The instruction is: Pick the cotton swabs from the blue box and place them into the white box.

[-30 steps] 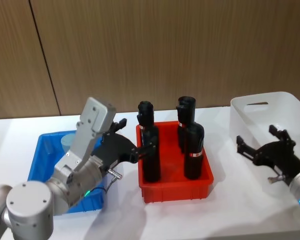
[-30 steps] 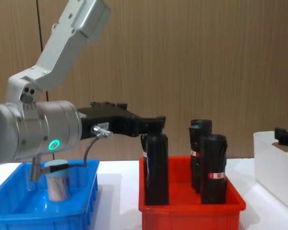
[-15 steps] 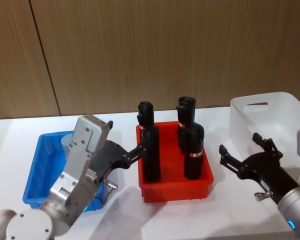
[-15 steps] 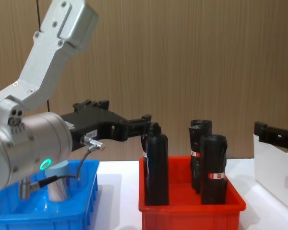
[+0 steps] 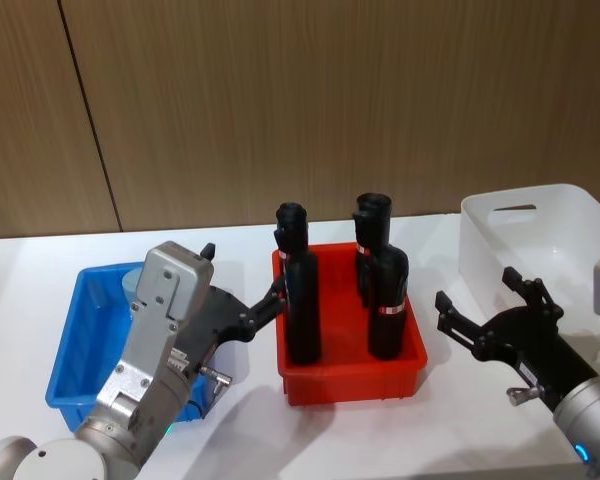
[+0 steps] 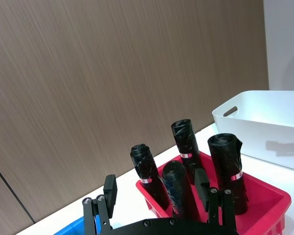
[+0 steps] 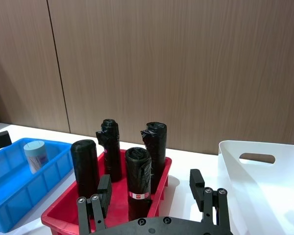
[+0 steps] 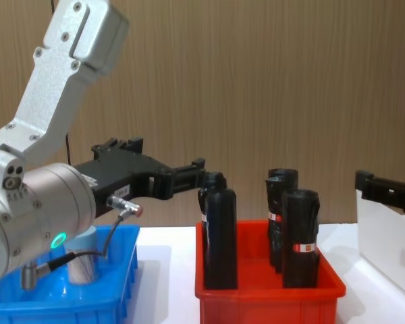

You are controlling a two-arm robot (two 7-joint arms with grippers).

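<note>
While one cotton swabs tub (image 7: 36, 154), a clear cylinder with a pale round lid, stands upright toward the far side of the glossy blue box (image 5: 70, 350), the smooth white box (image 5: 545, 235) sits well apart, beyond a red bin (image 5: 352, 378) of black plastic bag rolls. All rest on a white table (image 5: 380, 440) before a wood-grain wall (image 5: 330, 100). Left gripper (image 5: 242, 272): fingers spread, empty, over the blue box's right rim, pointing at the red bin. Right gripper (image 5: 477, 290): fingers spread, empty, hovering near the white box's front.
</note>
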